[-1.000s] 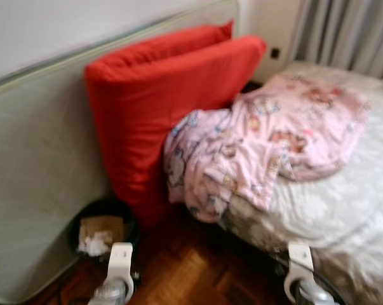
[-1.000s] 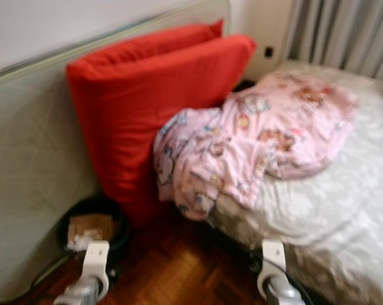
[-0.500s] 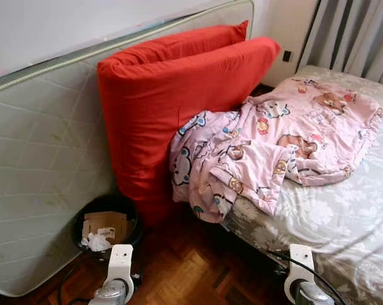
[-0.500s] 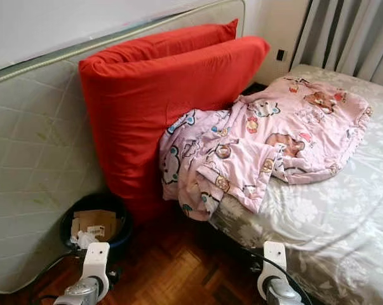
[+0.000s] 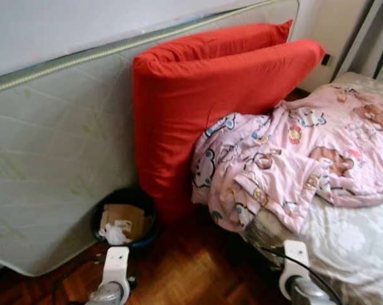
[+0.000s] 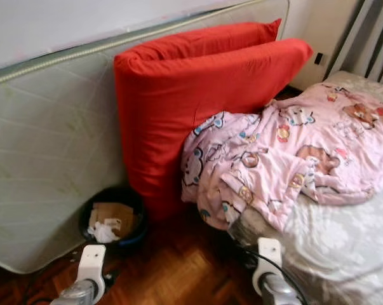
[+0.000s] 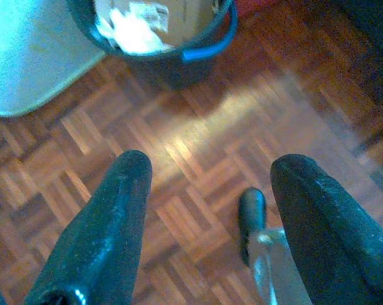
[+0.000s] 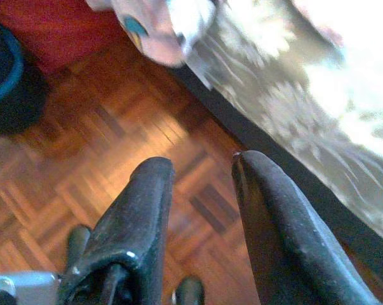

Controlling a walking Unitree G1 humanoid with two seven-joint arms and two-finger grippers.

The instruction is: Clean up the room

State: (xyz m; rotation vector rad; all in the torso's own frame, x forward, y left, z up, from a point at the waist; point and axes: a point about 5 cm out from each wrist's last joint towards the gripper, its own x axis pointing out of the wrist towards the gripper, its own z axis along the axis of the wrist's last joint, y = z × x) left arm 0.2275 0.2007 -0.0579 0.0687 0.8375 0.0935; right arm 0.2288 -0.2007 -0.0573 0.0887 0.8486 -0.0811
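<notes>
A pink cartoon-print blanket point(image 5: 286, 159) lies crumpled on the bed point(image 5: 350, 248) and hangs over its near corner. A big red folded cushion point(image 5: 204, 108) stands on edge beside it, leaning on a pale mattress point(image 5: 58, 159) propped against the wall. On the floor at their foot sits a black bin point(image 5: 148, 213) holding cardboard and crumpled tissue. Both arms hang low. The left gripper point(image 7: 210, 171) is open above the parquet floor, with the bin point(image 7: 172, 67) just ahead of it. The right gripper point(image 8: 201, 164) is open over the floor beside the bed's edge point(image 8: 274, 146), with nothing between its fingers.
Parquet floor point(image 5: 191, 273) lies between the bin and the bed. A black cable point(image 5: 67, 283) trails on the floor by the mattress's lower edge. Grey curtains point(image 5: 378, 38) hang behind the bed, with a wall socket point(image 5: 325, 59) next to them.
The camera has turned left, so the whole scene sits further right in the picture. The blur of a second ago is gone. Nothing in the room has moved.
</notes>
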